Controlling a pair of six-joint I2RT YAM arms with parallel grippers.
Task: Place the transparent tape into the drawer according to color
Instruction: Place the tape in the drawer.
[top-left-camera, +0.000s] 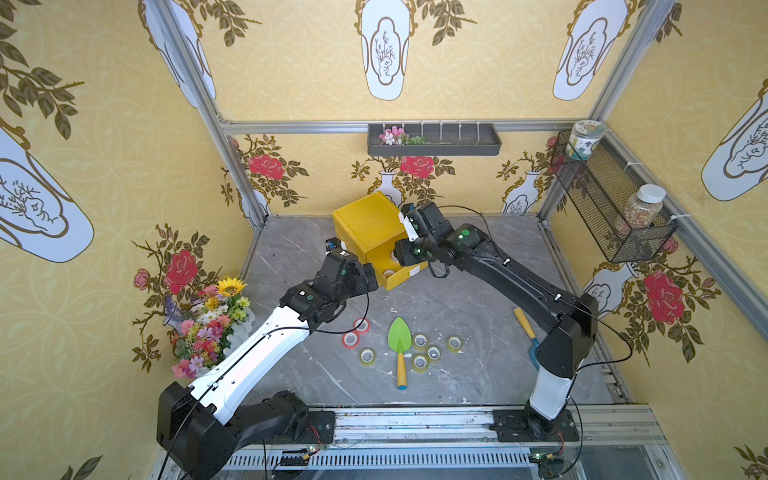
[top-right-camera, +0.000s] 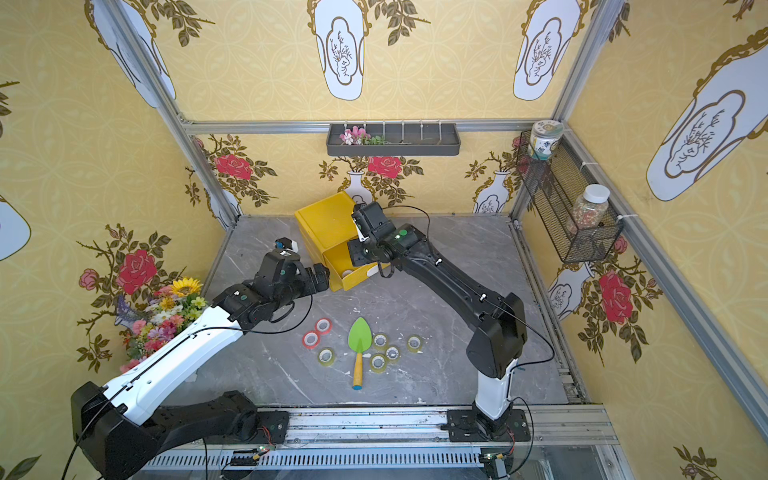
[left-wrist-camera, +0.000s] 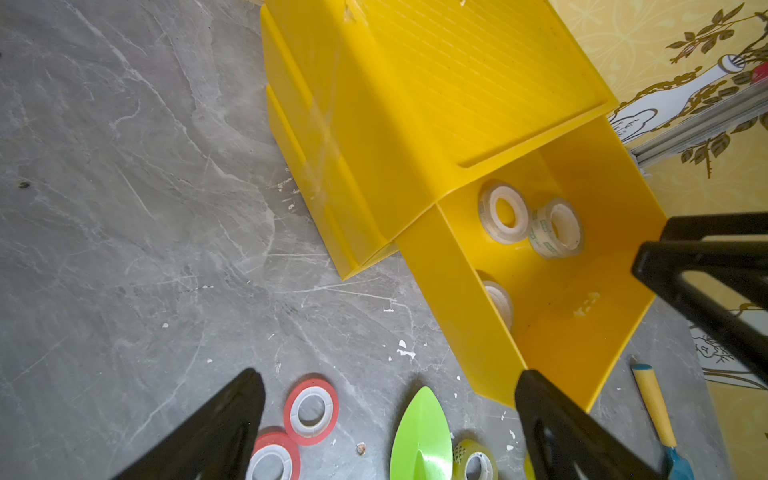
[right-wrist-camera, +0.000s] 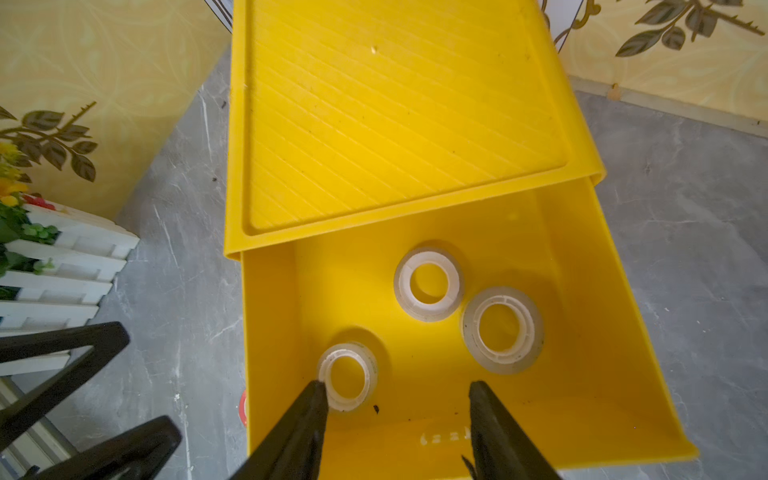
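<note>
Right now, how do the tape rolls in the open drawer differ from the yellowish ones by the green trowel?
Colour: the drawer rolls are colourless with white cores; the yellowish rolls carry a yellow tint. Place: the drawer rolls sit inside the yellow drawer; the yellowish rolls lie on the table beside the green trowel. Count: three drawer rolls, five yellowish rolls. Both are small glossy rings.

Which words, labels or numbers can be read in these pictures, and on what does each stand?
No text is readable.
Label on the jar: too small.
Green print on a tape roll: blurred.
Raised marks in the drawer: unreadable.
</note>
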